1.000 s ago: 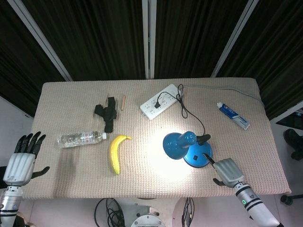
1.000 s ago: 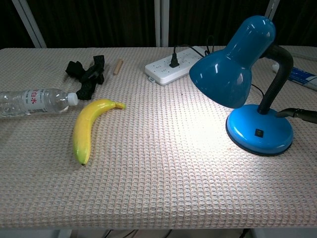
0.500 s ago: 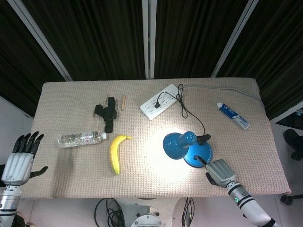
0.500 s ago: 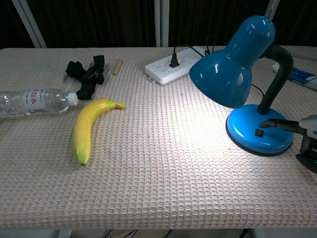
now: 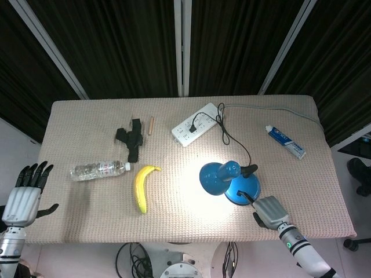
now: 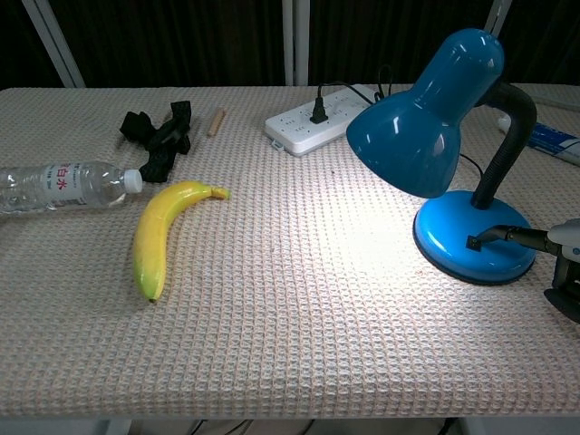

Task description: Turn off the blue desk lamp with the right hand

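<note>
The blue desk lamp (image 5: 219, 177) stands right of the table's middle, lit, throwing a bright patch on the cloth. In the chest view its shade (image 6: 421, 127) leans left over its round base (image 6: 453, 258). My right hand (image 5: 271, 212) lies at the front right beside the base, fingers curled and one dark finger stretched out. That fingertip (image 6: 475, 242) touches the small black switch on the base. The rest of the right hand (image 6: 565, 243) is cut off by the chest view's right edge. Off the table's front left corner, my left hand (image 5: 26, 194) is held open with nothing in it.
A banana (image 5: 141, 186), a water bottle (image 5: 98, 169), a black strap (image 5: 131, 139) and a small wooden stick (image 5: 151, 124) lie on the left half. At the back are a white power strip (image 5: 195, 124) with the lamp's cord, and a toothpaste tube (image 5: 285, 141).
My right hand moved left to the lamp base, and its outstretched fingertip slid onto the switch. The lamp stays lit. The left hand barely moved.
</note>
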